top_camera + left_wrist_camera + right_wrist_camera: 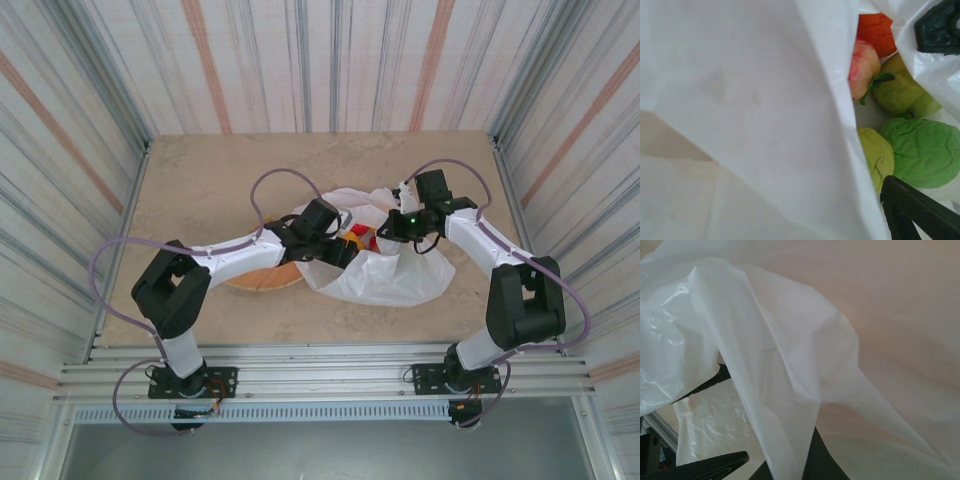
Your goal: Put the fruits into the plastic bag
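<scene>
The white plastic bag (400,270) lies crumpled at the table's middle, its mouth facing left. Inside it in the left wrist view sit several fruits: an orange one (875,27), a red-pink peach (862,67), a yellow-green pear (902,92), a green leafy one (925,150) and a yellow-green one (875,155). My left gripper (340,244) is at the bag's mouth, open; one black finger (912,207) reaches inside, the other is hidden behind the bag wall (750,110). My right gripper (394,228) is shut on the bag's upper edge, the film (785,390) running down between its fingers (827,462).
A flat tan wooden plate (262,279) lies left of the bag, partly under my left arm. Striped walls enclose the table on three sides. Bare tabletop (220,180) stretches behind and left of the bag.
</scene>
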Available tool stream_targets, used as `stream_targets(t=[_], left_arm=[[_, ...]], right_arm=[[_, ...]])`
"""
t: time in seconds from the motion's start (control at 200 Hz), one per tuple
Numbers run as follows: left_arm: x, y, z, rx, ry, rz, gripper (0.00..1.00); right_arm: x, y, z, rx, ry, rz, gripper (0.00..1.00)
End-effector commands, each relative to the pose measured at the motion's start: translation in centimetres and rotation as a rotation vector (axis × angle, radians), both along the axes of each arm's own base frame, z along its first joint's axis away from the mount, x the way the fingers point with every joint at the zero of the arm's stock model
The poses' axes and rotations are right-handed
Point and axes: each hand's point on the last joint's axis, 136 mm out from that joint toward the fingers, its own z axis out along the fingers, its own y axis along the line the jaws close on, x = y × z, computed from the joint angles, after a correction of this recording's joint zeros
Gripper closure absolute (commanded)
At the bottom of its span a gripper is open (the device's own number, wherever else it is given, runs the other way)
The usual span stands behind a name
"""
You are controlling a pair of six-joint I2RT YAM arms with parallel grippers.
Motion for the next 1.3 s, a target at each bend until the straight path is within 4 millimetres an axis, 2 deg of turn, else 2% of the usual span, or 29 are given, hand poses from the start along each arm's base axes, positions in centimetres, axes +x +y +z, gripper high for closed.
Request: stream_targets(t=[0.0, 0.155, 0.336, 0.506, 0.666, 0.762, 0.857, 0.967, 1.298], left_arm=[[-0.7, 0.8, 1.5, 0.004, -0.040, -0.010, 0.13], [-1.2, 1.9, 3.0, 0.006, -0.080, -0.010, 0.13], [-1.7, 4.7, 4.5, 0.041, -0.144, 0.028, 0.14], [-1.6, 9.0, 4.9, 0.080, -0.142, 0.136, 0.16], [-2.3, 13.2, 5.2, 0.101, -0.135, 0.264, 0.17], [-3.2, 15.3, 4.4, 0.076, -0.064, 0.353, 0.17], [-3.6, 15.3, 3.3, -0.015, 0.038, 0.388, 0.18], [-3.7, 14.0, 2.5, -0.076, 0.093, 0.381, 0.18], [-2.6, 11.9, 1.0, -0.107, 0.146, 0.365, 0.23]], right_arm=[[-0.1, -0.1, 0.3, -0.002, -0.001, -0.011, 0.95], [-0.2, -0.1, -0.1, -0.002, 0.006, -0.013, 0.95], [0.0, 0.1, 0.0, 0.011, 0.003, -0.014, 0.95], [0.0, 0.1, 0.0, 0.013, 0.003, -0.016, 0.95], [-0.1, 0.2, -0.1, 0.013, 0.005, -0.014, 0.95], [-0.1, 0.2, -0.2, 0.011, 0.004, -0.017, 0.95], [0.0, 0.3, -0.2, 0.014, 0.003, -0.016, 0.95], [0.1, 0.5, 0.1, 0.022, -0.001, -0.015, 0.95], [-0.3, 0.3, 0.1, 0.013, -0.001, -0.014, 0.95]])
